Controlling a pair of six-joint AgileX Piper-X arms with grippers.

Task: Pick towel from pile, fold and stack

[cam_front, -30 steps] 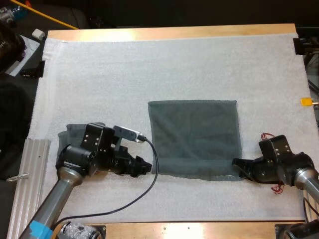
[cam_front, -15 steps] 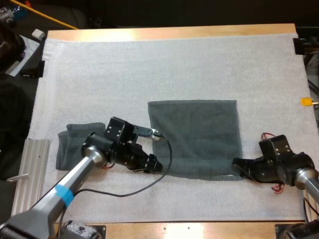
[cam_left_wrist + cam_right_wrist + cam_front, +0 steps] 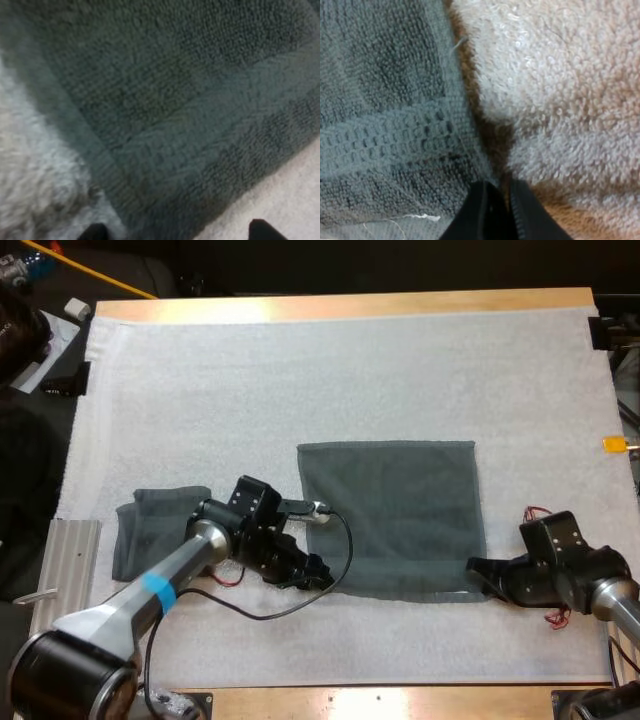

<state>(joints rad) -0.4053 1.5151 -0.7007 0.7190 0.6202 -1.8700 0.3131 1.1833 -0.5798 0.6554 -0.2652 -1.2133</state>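
A dark grey-green towel (image 3: pixel 390 515) lies spread flat in the middle of the white mat (image 3: pixel 300 380). My left gripper (image 3: pixel 318 576) hovers low at its near left corner, fingers apart. In the left wrist view that gripper (image 3: pixel 177 232) is open over the towel's hemmed corner (image 3: pixel 190 150). My right gripper (image 3: pixel 476 570) is at the towel's near right corner. In the right wrist view its fingers (image 3: pixel 481 210) press together on the towel's edge (image 3: pixel 395 135). A second, folded towel (image 3: pixel 150 528) lies to the left, behind my left arm.
A ribbed metal plate (image 3: pixel 62 585) lies at the mat's near left edge. Clutter and paper (image 3: pixel 45 335) lie past the table's far left corner. Bare mat stretches across the far half of the table.
My left arm has swung right, away from the folded towel, and reached the spread towel's near left corner. The right arm and the spread towel have not moved.
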